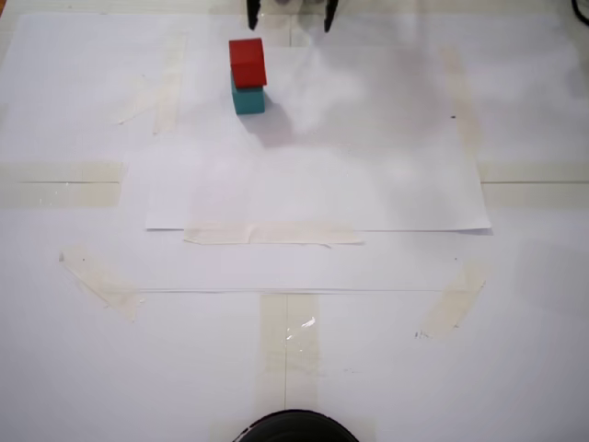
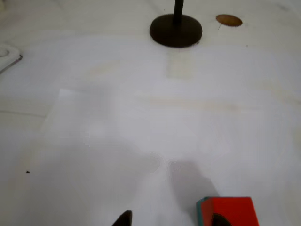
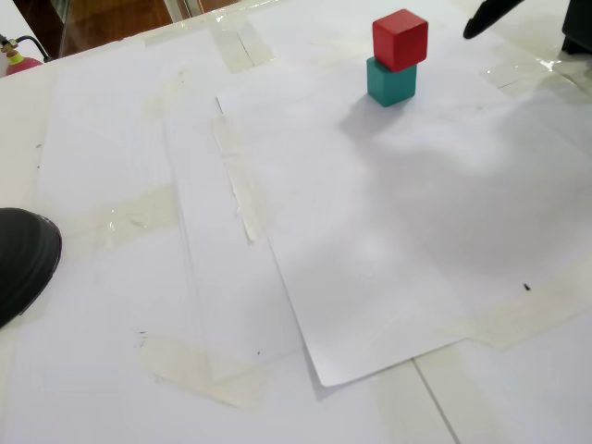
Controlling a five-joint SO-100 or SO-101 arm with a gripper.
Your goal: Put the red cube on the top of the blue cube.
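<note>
The red cube (image 1: 248, 62) rests on top of the blue cube (image 1: 248, 98), slightly turned, near the far edge of the white sheet. Both fixed views show the stack, red cube (image 3: 400, 39) over blue cube (image 3: 389, 81). My gripper (image 1: 291, 17) is open and empty. It hovers behind and to the right of the stack, touching neither cube. In the wrist view the dark fingertips (image 2: 123, 219) poke up from the bottom edge, the gripper (image 2: 171, 221) open. There the red cube (image 2: 233, 209) sits by the right fingertip, with a teal sliver of the blue cube (image 2: 202, 212) at its left.
A white paper sheet (image 1: 368, 184) is taped onto the white table. A black round stand base (image 2: 176, 30) sits at the table edge opposite the arm, also seen as the stand base (image 1: 294, 428) and the stand base (image 3: 23, 259). A brown spot (image 2: 229, 20) lies beside it.
</note>
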